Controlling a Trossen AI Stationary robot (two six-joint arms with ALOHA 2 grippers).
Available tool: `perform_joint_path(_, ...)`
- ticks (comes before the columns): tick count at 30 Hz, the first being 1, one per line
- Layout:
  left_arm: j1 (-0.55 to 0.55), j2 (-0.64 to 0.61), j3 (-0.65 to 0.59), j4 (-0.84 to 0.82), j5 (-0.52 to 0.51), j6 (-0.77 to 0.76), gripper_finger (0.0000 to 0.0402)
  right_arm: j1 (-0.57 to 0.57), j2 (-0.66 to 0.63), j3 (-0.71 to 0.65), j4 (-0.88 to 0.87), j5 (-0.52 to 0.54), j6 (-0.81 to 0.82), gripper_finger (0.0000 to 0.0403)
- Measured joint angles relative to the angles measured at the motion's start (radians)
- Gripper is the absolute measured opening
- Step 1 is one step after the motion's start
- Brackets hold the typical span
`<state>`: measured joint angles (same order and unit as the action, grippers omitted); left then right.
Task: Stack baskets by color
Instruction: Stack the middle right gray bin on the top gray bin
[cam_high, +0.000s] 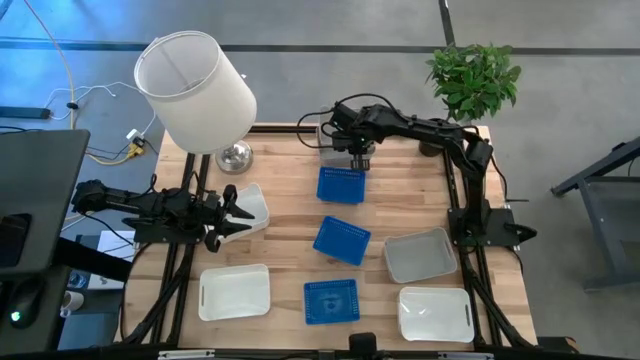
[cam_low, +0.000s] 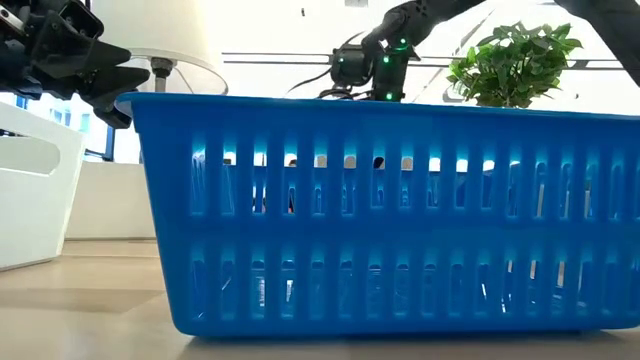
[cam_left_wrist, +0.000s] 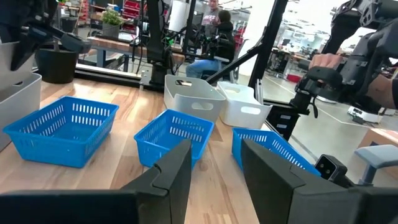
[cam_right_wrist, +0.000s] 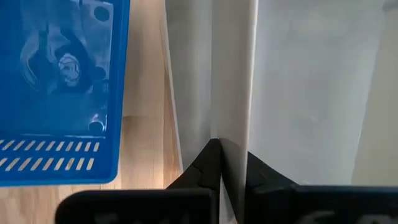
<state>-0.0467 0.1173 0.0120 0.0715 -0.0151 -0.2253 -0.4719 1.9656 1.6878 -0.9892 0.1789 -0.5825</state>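
Right pincer (cam_right_wrist: 229, 163) pinching thin grey plastic basket (cam_right_wrist: 233, 81) wall; left pincer (cam_left_wrist: 214, 165) spread

The left gripper (cam_left_wrist: 214, 163) is hovering with its two dark fingers (cam_left_wrist: 176, 171) standing apart and nothing between them. Just beyond the jaws the middle blue basket (cam_left_wrist: 173, 134) is sitting on the wooden table (cam_left_wrist: 118, 172), flanked by two more blue baskets (cam_left_wrist: 62, 129) (cam_left_wrist: 268, 148). Farther ahead, a grey basket and a white basket (cam_left_wrist: 193, 98) (cam_left_wrist: 244, 105) are sitting side by side. A person (cam_left_wrist: 214, 37) is sitting in the room behind.
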Motion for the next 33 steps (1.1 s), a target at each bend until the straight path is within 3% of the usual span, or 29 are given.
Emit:
perform_joint_path(29, 0.000, 0.000, 0.000, -0.026, 0.003, 0.000, 0.0127, 0.008, 0.054, -0.001, 0.011, -0.015, 0.111, 0.0001)
perform_joint_path(33, 0.000, 0.000, 0.000, -0.027, 0.003, 0.000, 0.0127, 0.008, 0.054, -0.001, 0.011, -0.015, 0.116, 0.0023)
